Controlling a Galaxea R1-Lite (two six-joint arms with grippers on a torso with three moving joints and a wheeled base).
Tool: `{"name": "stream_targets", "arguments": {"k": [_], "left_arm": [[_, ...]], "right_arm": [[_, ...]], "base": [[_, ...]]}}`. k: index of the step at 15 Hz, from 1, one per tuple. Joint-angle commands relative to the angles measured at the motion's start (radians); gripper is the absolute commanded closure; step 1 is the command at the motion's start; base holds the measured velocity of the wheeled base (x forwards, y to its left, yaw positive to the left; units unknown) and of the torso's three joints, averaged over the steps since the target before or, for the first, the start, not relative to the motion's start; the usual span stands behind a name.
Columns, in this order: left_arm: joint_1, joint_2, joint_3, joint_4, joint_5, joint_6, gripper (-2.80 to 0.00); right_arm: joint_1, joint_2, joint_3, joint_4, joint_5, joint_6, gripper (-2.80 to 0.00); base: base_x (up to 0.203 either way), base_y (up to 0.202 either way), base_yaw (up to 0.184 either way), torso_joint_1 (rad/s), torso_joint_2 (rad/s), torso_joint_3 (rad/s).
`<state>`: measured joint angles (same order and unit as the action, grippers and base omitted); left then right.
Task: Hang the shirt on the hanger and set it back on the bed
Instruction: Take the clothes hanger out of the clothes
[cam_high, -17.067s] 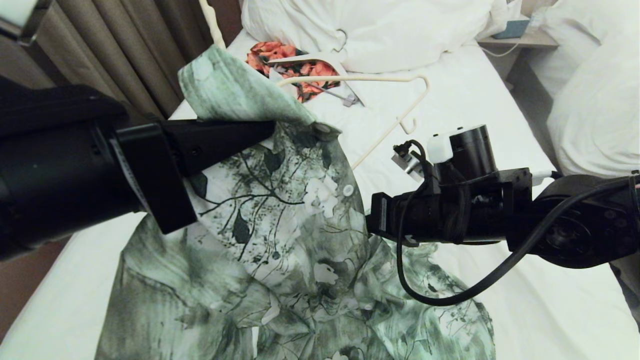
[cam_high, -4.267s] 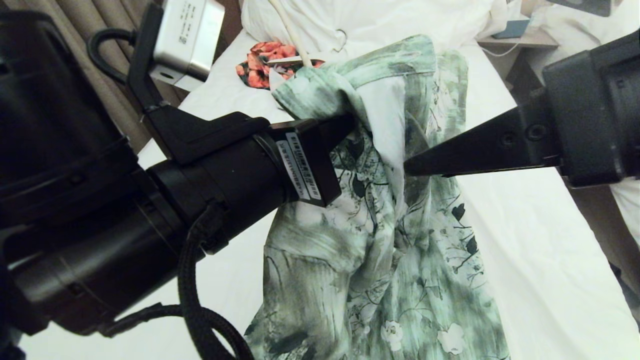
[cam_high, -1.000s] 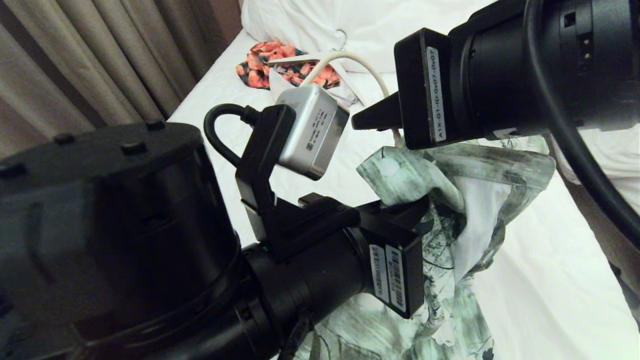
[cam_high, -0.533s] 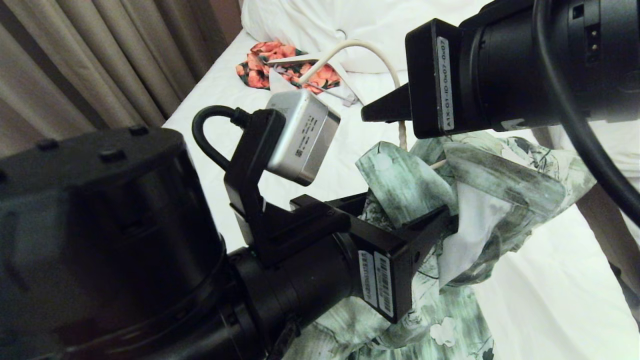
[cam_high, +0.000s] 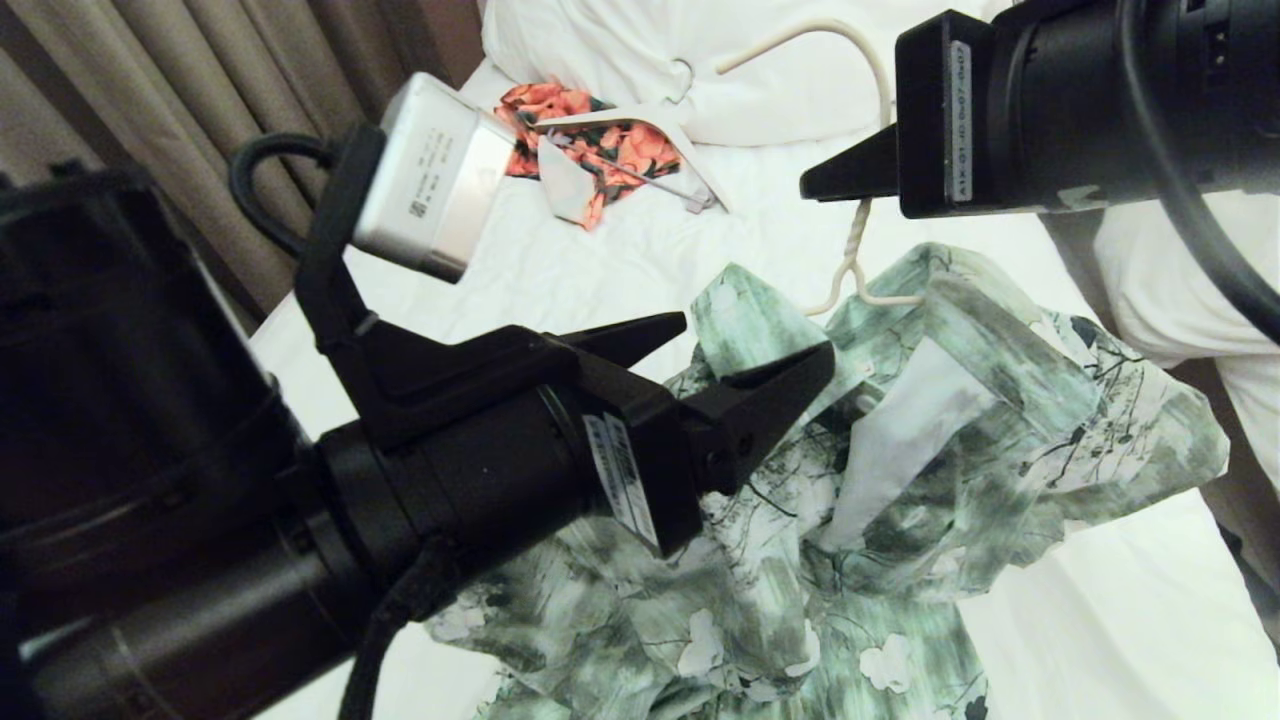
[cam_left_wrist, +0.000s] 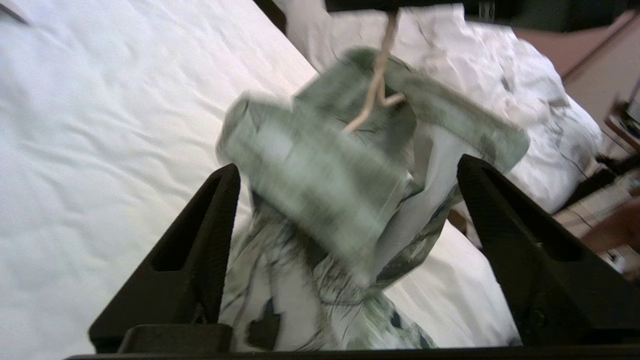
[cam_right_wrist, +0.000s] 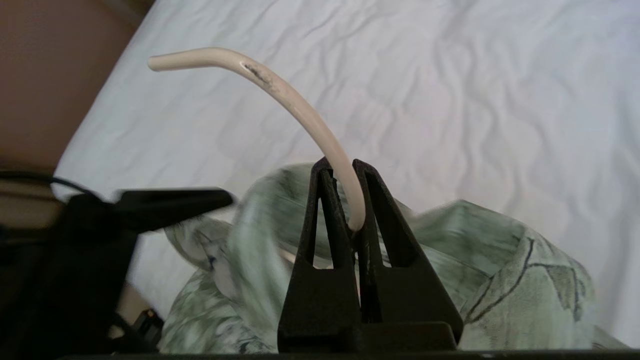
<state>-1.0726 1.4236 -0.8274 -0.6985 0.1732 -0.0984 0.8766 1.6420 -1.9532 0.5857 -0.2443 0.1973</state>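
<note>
I am spreading my left gripper (cam_high: 745, 355) wide, letting go of the shirt (cam_high: 900, 450) beside it (collar freed); my right gripper (cam_right_wrist: 345, 200) is pinching the hanger (cam_right_wrist: 280, 90), now carrying the shirt alone.

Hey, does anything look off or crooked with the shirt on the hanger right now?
Yes. The shirt hangs bunched and lopsided from the hanger, collar flipped and its lower part piled on the bed. The hanger's hook has a dark scuff. The right hand grips the hook; the left hand is open.

left tool (cam_high: 755, 350) now spread off the shirt (cam_high: 900, 450) collar, right tool (cam_high: 815, 185) with the hanger (cam_high: 860, 250) hook higher
</note>
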Motion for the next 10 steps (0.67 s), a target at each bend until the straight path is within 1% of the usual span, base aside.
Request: {"name": "stream_targets", "arguments": {"k": [1,4,5,8,10], "left_arm": [[0.031,-0.037,-0.005,-0.004,0.0,0.007,-2.8],[0.045,-0.054,-0.007,-0.004,0.0,0.023,-2.8],[0.055,-0.061,-0.007,-0.004,0.0,0.038,0.0],[0.111,-0.101,-0.026,-0.003,-0.01,0.046,0.0],[0.166,-0.134,-0.034,0.001,-0.052,0.048,0.0]], "right_arm": [[-0.027,-0.008,0.001,0.003,-0.001,-0.001,0.0],[-0.061,0.001,0.002,0.003,-0.001,-0.001,0.0],[-0.061,0.005,0.002,0.001,-0.001,-0.001,0.0],[-0.061,0.027,0.005,-0.067,0.0,-0.004,0.0],[-0.062,0.044,0.005,-0.076,-0.001,-0.026,0.0]], "base": [[0.0,0.0,0.0,0.0,0.0,0.0],[0.0,0.0,0.0,0.0,0.0,0.0],[0.0,0.0,0.0,0.0,0.0,0.0],[0.0,0.0,0.0,0.0,0.0,0.0],[0.0,0.0,0.0,0.0,0.0,0.0]]}}
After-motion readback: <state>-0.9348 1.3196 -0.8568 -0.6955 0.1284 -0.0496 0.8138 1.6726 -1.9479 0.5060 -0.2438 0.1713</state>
